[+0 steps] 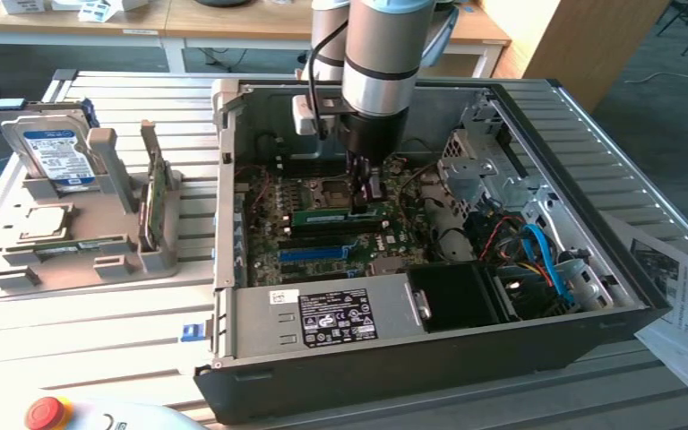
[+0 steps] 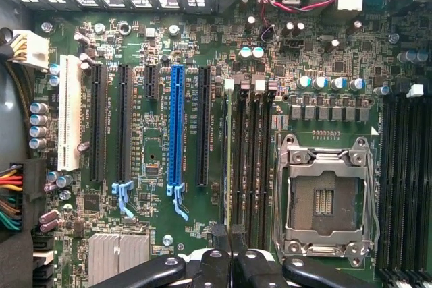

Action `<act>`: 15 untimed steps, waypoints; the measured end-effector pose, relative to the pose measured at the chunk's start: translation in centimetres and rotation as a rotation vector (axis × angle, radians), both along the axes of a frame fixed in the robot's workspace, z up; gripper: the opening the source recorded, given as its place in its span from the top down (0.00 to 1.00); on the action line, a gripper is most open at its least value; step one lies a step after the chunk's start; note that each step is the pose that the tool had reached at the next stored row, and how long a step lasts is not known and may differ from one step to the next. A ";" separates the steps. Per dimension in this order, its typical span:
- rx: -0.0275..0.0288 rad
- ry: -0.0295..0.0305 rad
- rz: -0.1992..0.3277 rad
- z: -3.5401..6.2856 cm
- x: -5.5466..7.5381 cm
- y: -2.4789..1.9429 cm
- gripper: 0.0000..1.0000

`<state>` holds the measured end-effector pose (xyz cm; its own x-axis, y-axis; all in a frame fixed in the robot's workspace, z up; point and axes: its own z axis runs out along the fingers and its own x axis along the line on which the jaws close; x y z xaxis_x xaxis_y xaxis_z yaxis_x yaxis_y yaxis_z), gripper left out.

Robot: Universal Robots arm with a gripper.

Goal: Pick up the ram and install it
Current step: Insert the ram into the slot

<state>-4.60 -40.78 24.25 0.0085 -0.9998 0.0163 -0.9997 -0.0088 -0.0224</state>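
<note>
Nearest in the exterior view: a red stop button (image 1: 46, 410), no lettering visible on it. Just behind, inside the open computer case (image 1: 440, 372), a grey power supply (image 1: 248, 333) with a white-on-black label (image 1: 338, 320) of ratings and approval marks, too small to read. Likewise unreadable: the small white sticker (image 1: 284, 297) beside it.

Further in, on the motherboard (image 1: 266, 224): the ram (image 1: 326, 216), lying along the bank of black memory slots near the bare processor socket (image 1: 334, 190). At the slots and not on the grey holder (image 1: 105, 260) at the exterior view's left, so pick-up judged done. Gripper (image 1: 365, 193) pinched shut on the ram's upper edge, arm straight above.

In the wrist view, fingers (image 2: 217, 261) pressed close together, with the ram (image 2: 227, 166) edge-on as a thin line over the memory slots. Cannot tell whether fully seated, nor whether the white latches (image 2: 229, 84) have snapped home. Pressing in and letting go judged not yet done.

White printing on the board beside the blue slot (image 2: 177, 126), not legible.

Farther off, on the holder: a silver hard drive (image 1: 51, 148) with a blue label, wording unreadable, and a broader green card (image 1: 153, 202) standing on edge. No brand name legible anywhere.
</note>
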 end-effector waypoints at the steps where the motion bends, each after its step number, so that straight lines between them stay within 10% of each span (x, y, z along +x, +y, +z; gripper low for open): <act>1: 0.0000 0.0000 0.000 0.00 0.0 0.00 0.89; 15: -0.0001 0.0000 0.000 -0.28 0.0 -0.03 0.89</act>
